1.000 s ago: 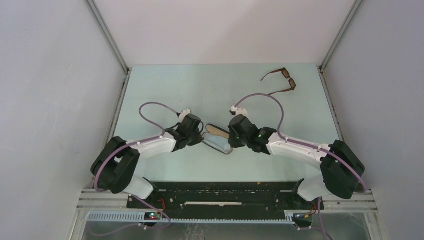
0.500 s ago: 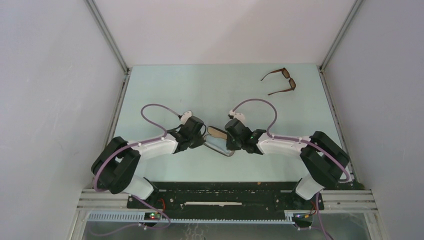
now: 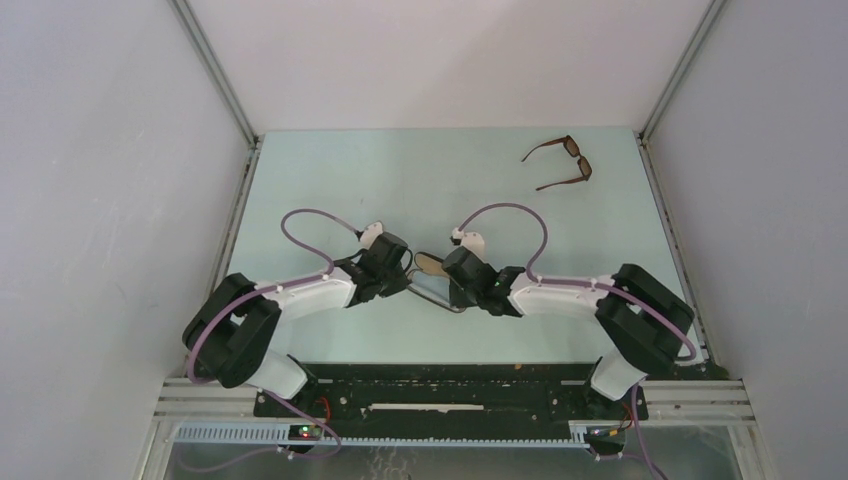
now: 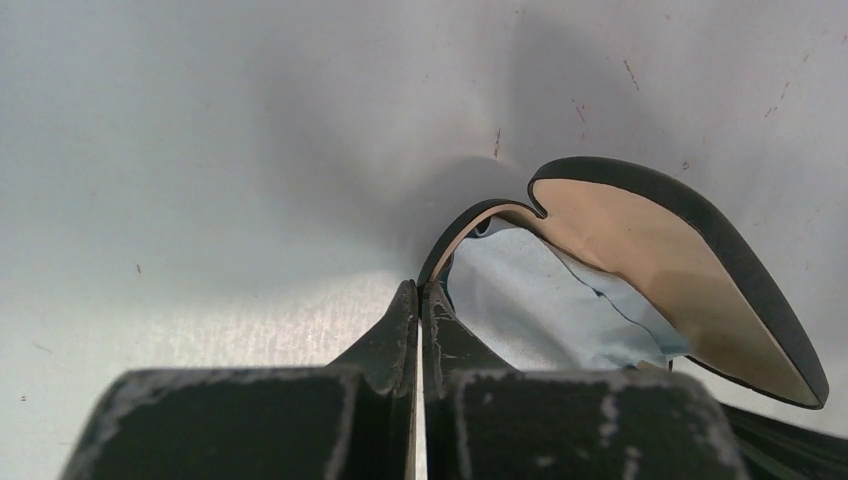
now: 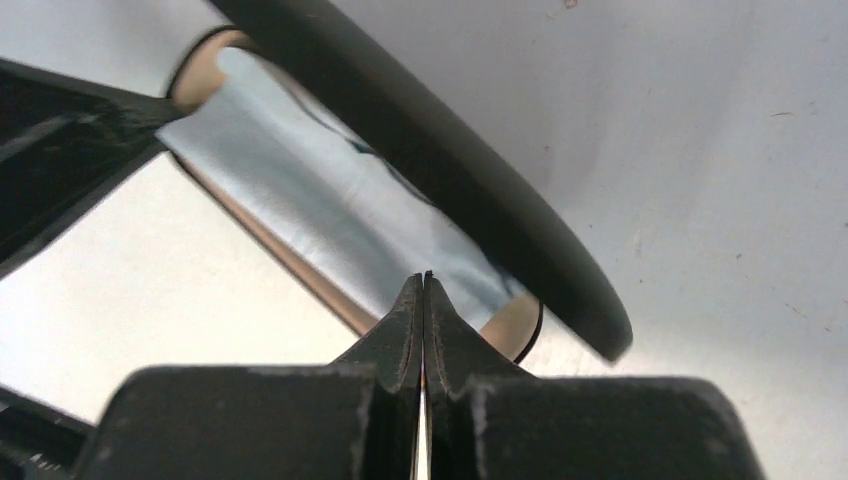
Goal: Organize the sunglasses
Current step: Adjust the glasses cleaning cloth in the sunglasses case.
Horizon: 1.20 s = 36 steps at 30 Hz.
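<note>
The sunglasses (image 3: 562, 163) lie at the far right corner of the counter (image 3: 380, 180), temple arms unfolded, well apart from both arms and untouched. The work is at the near centre, where an oblong black case (image 3: 430, 268) with tan lining lies open between the two wrists.

The left gripper (image 4: 420, 290) sits at the case's left end with its fingers pressed together and no gap between them. The rim curves straight into the tips, so it appears to pinch that edge, probably to keep the case from sliding or closing. The right gripper (image 5: 425, 280) comes in from the right, its fingers likewise closed to a thin line. The tips rest at the edge of a pale blue cloth (image 5: 330, 200) lying inside the case. Whether any cloth is caught between them cannot be told.

The likely reason for this pairing is that one arm steadies the case while the other deals with the cloth, so the interior is ready for the glasses. By that reading the task is at an early stage, with fetching, folding and stowing the glasses not yet begun.
</note>
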Tool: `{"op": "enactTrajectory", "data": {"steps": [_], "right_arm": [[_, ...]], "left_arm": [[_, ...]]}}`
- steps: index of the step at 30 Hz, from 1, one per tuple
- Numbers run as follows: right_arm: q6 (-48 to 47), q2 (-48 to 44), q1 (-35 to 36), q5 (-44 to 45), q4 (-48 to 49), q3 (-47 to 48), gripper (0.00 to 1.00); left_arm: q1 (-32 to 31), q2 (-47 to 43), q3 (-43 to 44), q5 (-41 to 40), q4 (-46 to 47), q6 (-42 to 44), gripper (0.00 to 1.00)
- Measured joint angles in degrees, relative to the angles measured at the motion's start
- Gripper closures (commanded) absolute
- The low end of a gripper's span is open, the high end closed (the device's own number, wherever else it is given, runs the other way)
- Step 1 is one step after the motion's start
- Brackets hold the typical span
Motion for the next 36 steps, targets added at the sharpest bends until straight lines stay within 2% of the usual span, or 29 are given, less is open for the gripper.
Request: {"op": "enactTrajectory", "data": {"steps": [7, 17, 24, 28, 33, 36], "right_arm": [[-1.42, -7.50, 0.72, 2.75, -0.17, -0.22, 0.98], [-2.51, 1.97, 1.01, 7.15, 0.70, -0.09, 1.00], [-3.02, 2.49, 3.15, 11.10, 0.24, 0.94, 0.99], [-3.61, -1.44, 4.17, 11.47, -1.66, 0.94, 0.94], [-4.39, -12.07, 4.66, 12.17, -2.73, 0.94, 0.86], [-4.96, -17.07, 4.28, 13.88, -3.56, 0.94, 0.82]], "left_arm": [[0.00, 0.02, 0.00, 0.00, -0.04, -0.02, 1.00], [-0.09, 0.13, 0.00, -0.07, 0.07, -0.09, 1.00], [-0.17, 0.15, -0.11, -0.33, 0.11, -0.61, 1.00], [-0.22, 0.15, -0.15, -0.37, 0.09, -1.03, 1.00], [-0.22, 0.15, -0.48, -0.37, 0.09, -1.44, 1.00], [-0.22, 0.15, -0.48, -0.39, 0.09, -1.46, 0.89]]}}
